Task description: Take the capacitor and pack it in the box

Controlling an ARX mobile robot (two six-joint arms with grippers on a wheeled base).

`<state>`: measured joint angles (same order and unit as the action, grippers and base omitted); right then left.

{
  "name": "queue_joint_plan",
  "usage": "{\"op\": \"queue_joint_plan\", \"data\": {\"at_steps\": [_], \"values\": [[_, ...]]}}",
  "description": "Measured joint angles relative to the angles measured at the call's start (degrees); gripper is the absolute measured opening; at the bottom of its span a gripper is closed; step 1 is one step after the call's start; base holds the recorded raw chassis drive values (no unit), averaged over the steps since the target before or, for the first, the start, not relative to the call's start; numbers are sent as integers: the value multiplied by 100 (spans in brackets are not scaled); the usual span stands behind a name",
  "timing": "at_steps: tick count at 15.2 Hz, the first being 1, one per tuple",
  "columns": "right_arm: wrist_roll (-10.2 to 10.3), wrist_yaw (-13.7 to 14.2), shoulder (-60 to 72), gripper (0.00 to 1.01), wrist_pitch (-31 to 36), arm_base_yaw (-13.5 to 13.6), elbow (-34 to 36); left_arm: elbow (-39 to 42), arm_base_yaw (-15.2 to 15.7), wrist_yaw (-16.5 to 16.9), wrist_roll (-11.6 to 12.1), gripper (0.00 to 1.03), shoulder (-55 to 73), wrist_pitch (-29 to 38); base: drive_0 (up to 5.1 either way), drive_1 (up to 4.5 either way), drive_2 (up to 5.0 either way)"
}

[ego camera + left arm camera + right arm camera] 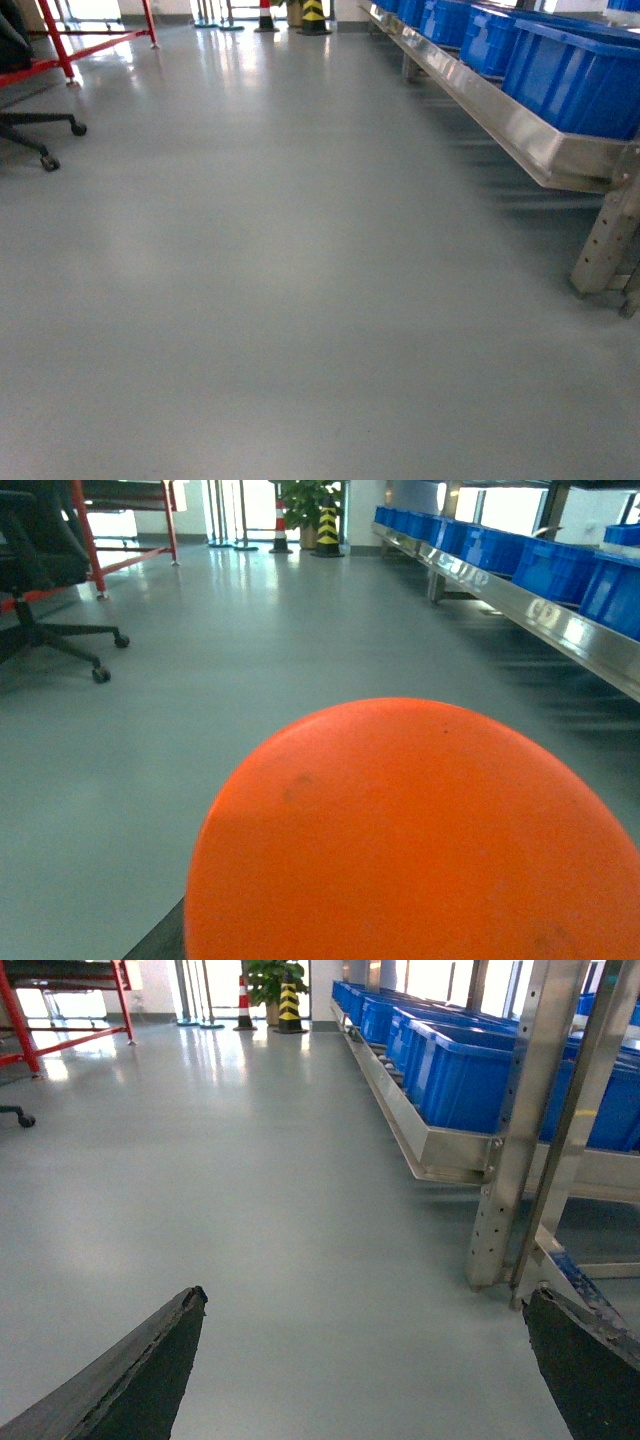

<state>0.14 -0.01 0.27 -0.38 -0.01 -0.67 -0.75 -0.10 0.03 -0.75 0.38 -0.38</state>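
Observation:
A large smooth orange round thing (410, 840), which I take for the capacitor, fills the lower half of the left wrist view. It hangs above the floor right where my left gripper's jaws are and hides them. Only a dark sliver of one finger (160, 942) shows at its lower left. My right gripper (365, 1298) is open above bare grey floor, with its dark fingers (150, 1370) wide apart and nothing between them. The box is out of view. Neither gripper shows in the head view.
A steel rack (500, 120) with blue bins (570, 75) runs along the right, and its upright leg (510, 1160) stands near my right gripper. An office chair (40, 570) and a red frame (60, 40) stand far left. A striped post (314, 15) stands at the back.

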Motion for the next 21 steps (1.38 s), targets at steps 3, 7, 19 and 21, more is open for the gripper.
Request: {"op": "queue_joint_plan", "data": {"at_steps": [3, 7, 19, 21], "values": [[0, -2, 0, 98, 24, 0, 0, 0, 0, -4, 0, 44, 0, 11, 0, 0, 0], [0, 0, 0, 98, 17, 0, 0, 0, 0, -7, 0, 44, 0, -2, 0, 0, 0], [0, 0, 0, 98, 9, 0, 0, 0, 0, -2, 0, 44, 0, -2, 0, 0, 0], [0, 4, 0, 98, 17, 0, 0, 0, 0, -11, 0, 44, 0, 9, 0, 0, 0]]}}
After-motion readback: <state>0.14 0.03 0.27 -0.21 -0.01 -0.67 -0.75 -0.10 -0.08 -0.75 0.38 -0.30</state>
